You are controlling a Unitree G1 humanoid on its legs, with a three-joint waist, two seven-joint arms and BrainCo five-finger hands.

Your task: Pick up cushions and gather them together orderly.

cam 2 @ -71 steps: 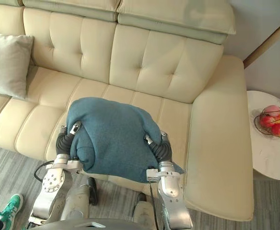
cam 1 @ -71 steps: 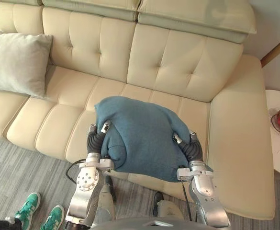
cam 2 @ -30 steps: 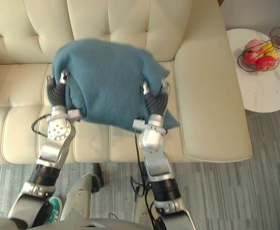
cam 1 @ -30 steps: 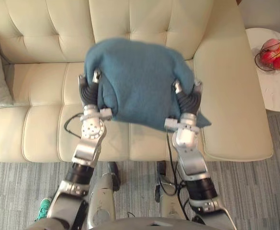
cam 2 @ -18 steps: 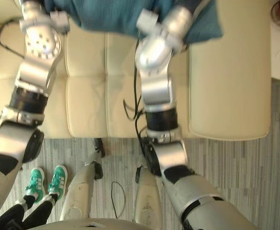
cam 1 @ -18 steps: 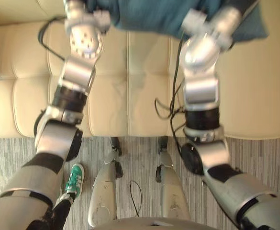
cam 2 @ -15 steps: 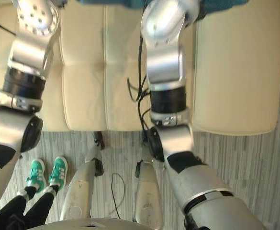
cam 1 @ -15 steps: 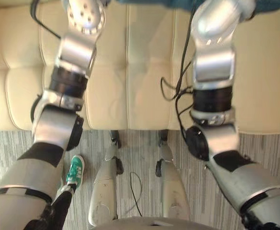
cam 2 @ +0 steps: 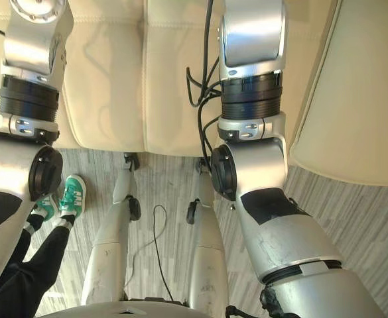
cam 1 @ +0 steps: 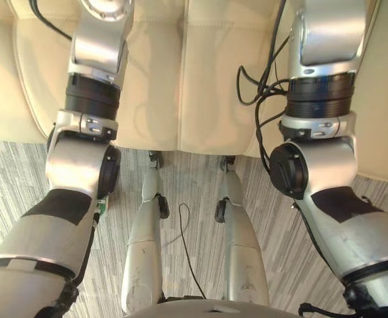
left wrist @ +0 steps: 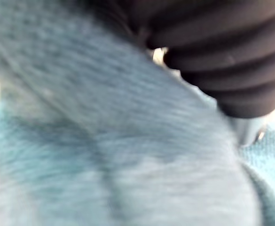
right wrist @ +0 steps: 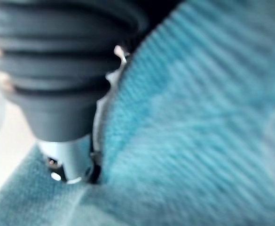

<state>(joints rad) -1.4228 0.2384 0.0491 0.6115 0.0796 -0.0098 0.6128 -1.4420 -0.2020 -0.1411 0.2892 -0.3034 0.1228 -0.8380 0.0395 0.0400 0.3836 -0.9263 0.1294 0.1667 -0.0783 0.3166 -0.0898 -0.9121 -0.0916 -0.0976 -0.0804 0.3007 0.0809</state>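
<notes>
Against right hand — teal cushion.

I look straight down on the front of a cream leather sofa. Its seat is split into padded panels by a stitched seam that runs away from me, and soft light puts a mild sheen on the leather. To my right the sofa's broad, rounded armrest slants across the corner, in the same cream leather. Below the seat's front edge lies the floor, grey and finely striped in lighter and darker bands that run at an angle.
</notes>
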